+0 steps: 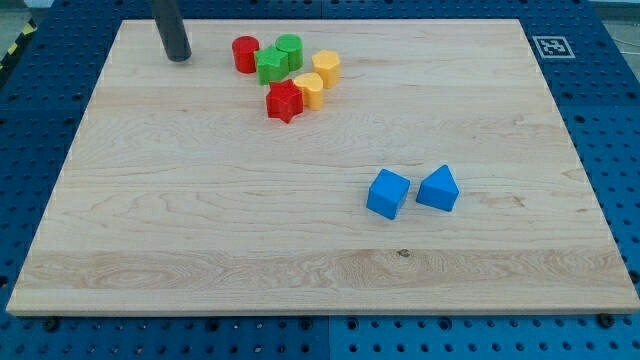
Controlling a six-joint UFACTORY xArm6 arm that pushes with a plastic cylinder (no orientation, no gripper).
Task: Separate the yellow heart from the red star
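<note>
The red star (284, 101) lies near the view's top, left of centre, on the wooden board (200, 230). The yellow heart (310, 91) touches the star's right side. My tip (179, 56) rests on the board at the view's top left, well to the left of both blocks and apart from them. The rod rises out of the view's top edge.
A red cylinder (245, 54), a green star (270, 66), a green cylinder (289, 51) and a yellow hexagon (326, 68) crowd just above the star and heart. A blue cube (387, 193) and a blue triangular block (438, 188) sit right of centre.
</note>
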